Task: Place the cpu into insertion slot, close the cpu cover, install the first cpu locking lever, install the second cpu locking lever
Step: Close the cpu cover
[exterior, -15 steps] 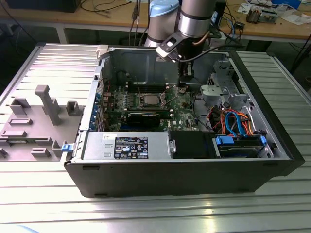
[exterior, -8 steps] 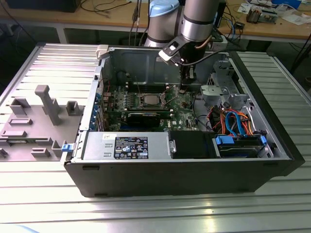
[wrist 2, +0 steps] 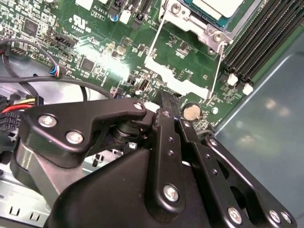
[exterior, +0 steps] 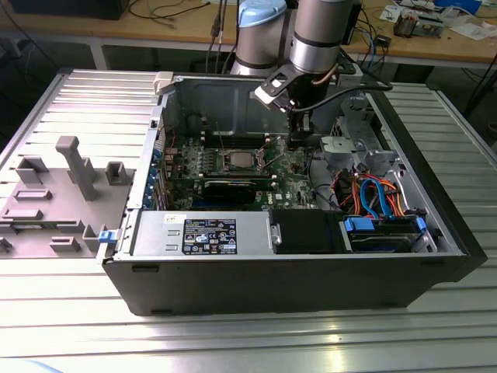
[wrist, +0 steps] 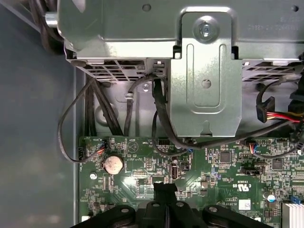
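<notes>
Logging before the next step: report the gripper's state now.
Gripper: closed, fingertips together with nothing between them, just above the motherboard near the coin cell.

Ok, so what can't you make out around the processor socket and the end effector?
Second wrist view: the insertion slot is cut off by the picture's edge; one corner of the cpu shows.
Exterior view: the slot is too small to tell whether it is latched.
First wrist view: the end effector is cut off by the picture's edge.
Second wrist view: the end effector hides part of the motherboard.
</notes>
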Available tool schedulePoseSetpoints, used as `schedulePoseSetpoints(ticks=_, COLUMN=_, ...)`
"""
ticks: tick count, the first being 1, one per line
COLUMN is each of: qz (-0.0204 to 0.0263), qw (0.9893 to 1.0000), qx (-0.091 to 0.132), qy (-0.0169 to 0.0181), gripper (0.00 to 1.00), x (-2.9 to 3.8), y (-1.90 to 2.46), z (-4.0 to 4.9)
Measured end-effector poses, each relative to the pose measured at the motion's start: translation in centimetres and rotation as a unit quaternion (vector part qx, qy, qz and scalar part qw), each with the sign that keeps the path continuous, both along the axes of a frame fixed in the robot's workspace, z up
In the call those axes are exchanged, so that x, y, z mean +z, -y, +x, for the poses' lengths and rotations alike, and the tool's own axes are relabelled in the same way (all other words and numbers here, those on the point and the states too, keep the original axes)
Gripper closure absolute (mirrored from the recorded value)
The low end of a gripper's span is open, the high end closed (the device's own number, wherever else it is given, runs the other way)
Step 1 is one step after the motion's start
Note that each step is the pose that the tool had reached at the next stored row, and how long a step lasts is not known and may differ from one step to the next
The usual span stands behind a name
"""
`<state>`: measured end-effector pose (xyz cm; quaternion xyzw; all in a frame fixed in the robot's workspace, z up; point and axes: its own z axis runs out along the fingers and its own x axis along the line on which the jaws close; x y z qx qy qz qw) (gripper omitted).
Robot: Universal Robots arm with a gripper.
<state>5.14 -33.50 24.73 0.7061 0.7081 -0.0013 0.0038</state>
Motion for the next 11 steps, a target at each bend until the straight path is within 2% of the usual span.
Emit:
schedulePoseSetpoints(ticks=4, qz=0.0010, qw=1.0000, qx=0.000, qy=-0.0003, gripper=0.89, x=-0.01, y=0.00, z=-0.48)
schedulePoseSetpoints(ticks=11, qz=0.0011, qw=1.0000, qx=0.000, qy=-0.0006, gripper=0.89, x=-0.03, y=0.00, z=-0.53)
